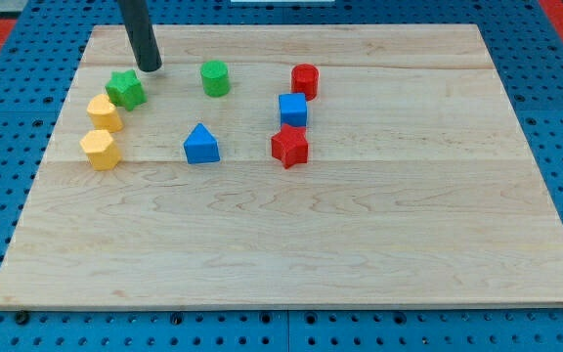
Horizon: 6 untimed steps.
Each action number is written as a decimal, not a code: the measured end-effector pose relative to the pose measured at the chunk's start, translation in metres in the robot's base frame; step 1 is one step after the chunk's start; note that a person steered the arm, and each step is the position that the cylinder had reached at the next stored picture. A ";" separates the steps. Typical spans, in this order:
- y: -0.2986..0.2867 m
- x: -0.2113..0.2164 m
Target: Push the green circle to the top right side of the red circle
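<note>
The green circle (215, 78) stands on the wooden board near the view's top, left of centre. The red circle (305, 80) stands to its right at about the same height, a block's width or more apart. My tip (150, 68) rests on the board to the left of the green circle, just above and right of the green star (125, 89). The tip is clear of the green circle and very near the green star.
A blue cube (293, 110) sits just below the red circle, with a red star (289, 146) below that. A blue triangle (201, 144) lies below the green circle. Two yellow blocks (105, 112) (100, 150) sit at the left. The board's top edge (281, 26) is close.
</note>
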<state>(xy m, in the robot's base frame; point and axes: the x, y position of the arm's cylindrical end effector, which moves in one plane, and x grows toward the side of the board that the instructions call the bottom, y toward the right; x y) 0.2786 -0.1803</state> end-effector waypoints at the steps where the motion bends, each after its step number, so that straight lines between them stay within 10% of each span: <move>1: 0.003 0.000; 3: 0.026 0.051; 5: 0.264 -0.022; 6: 0.291 -0.016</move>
